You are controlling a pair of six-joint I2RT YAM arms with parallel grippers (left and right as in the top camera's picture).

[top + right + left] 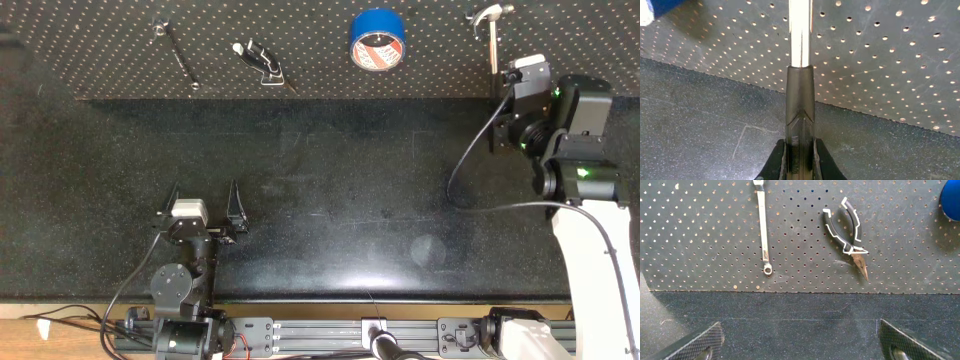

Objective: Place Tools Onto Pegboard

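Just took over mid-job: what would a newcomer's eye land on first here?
The hammer at the right end of the pegboard, its handle clamped in the right end effector. Then the blue tape near the board's middle, with pliers and a wrench hanging to its left. The left end effector sits open over the mat.

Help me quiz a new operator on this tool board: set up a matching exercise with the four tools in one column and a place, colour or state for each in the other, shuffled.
Tools:
1. wrench
2. pliers
3. tape roll
4. hammer

Descriptions:
A. blue, on the pegboard between the pliers and the hammer
B. handle clamped in the right gripper
C. farthest left of the four on the pegboard
D. black handles with white edging

Pairs: 1-C, 2-D, 3-A, 4-B
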